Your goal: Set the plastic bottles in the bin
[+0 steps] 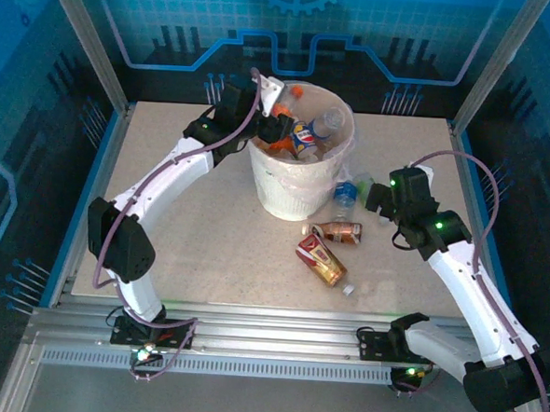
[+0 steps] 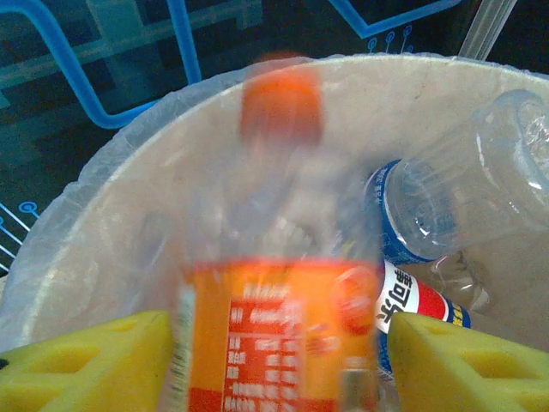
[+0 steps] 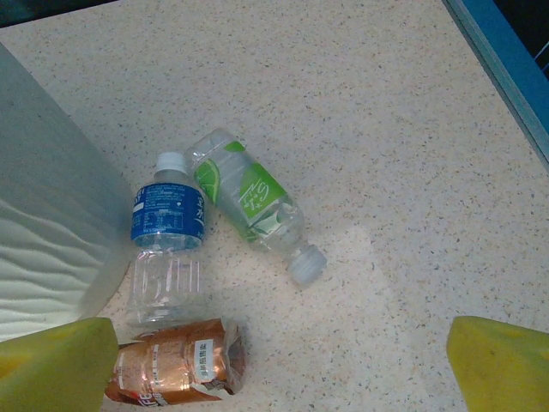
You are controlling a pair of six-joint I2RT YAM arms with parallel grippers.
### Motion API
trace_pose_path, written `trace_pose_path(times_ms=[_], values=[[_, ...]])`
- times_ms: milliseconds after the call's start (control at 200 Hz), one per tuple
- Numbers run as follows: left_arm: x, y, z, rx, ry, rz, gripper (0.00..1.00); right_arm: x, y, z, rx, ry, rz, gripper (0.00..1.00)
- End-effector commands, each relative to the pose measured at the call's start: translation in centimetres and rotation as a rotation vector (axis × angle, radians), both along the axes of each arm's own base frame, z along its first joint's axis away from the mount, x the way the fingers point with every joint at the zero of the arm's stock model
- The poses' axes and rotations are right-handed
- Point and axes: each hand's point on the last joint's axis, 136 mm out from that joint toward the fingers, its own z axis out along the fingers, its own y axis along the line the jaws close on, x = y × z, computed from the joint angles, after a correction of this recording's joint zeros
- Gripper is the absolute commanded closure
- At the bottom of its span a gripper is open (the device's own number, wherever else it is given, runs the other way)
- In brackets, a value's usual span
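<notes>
Speckled table [image 1: 209, 221], bin [image 1: 285, 193] at far centre

Our left gripper [image 2: 279, 369] hangs over the bin, a blurred orange-label bottle [image 2: 279, 292] between its pads; whether it grips, we cannot tell; our right gripper [image 3: 276, 365] gapes wide above the blue-label bottle [image 3: 167, 215] and green-label bottle [image 3: 249, 202] lying right of the bin.

Find the bin [image 1: 290, 196] at the rear centre of the table [image 1: 190, 219], with several bottles [image 1: 309, 133] inside it. The left gripper [image 1: 278, 124] sits over the bin's left rim, with one bottle [image 2: 274, 335] between its fingers [image 2: 94, 360].

On the table, right of the bin:
- The first bottle [image 3: 167, 249] lies just beside the bin.
- The second bottle [image 3: 257, 206] lies just right of the first.
- The third bottle [image 3: 176, 365] lies nearer you.
- The fourth bottle [image 1: 320, 258] lies nearer still, with a loose cap [image 1: 348, 289] beside it.

The right gripper [image 1: 376, 195] hangs right of this group.
</notes>
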Motion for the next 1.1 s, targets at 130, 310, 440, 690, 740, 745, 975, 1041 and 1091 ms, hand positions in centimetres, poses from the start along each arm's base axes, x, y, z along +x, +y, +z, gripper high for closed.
trace_pose_path(times_ms=[130, 310, 440, 690, 740, 745, 975, 1041, 1091], values=[[0.3, 0.0, 0.1, 0.019, 0.005, -0.01, 0.24, -0.4, 0.6, 0.2, 0.02, 0.001, 0.021, 0.0], [0.2, 0.0, 0.7, 0.012, -0.003, -0.012, 0.19, -0.4, 1.2, 0.3, 0.028, 0.005, 0.059, 0.0], [-0.3, 0.0, 2.2, -0.008, -0.018, -0.017, 0.12, -0.7, 2.0, 0.2, 0.018, 0.018, 0.109, 0.0], [-3.5, 0.8, 6.1, -0.107, -0.066, -0.023, 0.01, -2.3, 3.7, 0.2, -0.04, 0.047, 0.213, 0.0], [-4.3, 1.2, 6.8, -0.133, -0.08, -0.016, 0.01, -2.7, 4.3, 0.2, -0.048, 0.058, 0.241, 0.0], [-4.3, 1.2, 6.9, -0.135, -0.081, -0.016, 0.01, -2.7, 4.3, 0.1, -0.048, 0.059, 0.243, 0.0], [-8.1, 3.7, 7.4, -0.25, -0.115, 0.05, 0.01, -4.6, 7.1, -1.1, -0.09, 0.133, 0.367, 0.0], [-9.0, 4.5, 7.1, -0.291, -0.129, 0.078, 0.01, -5.0, 7.9, -1.7, -0.103, 0.157, 0.402, 0.01], [-9.6, 5.1, 6.6, -0.323, -0.133, 0.103, 0.01, -5.3, 8.7, -2.1, -0.108, 0.176, 0.435, 0.0]])
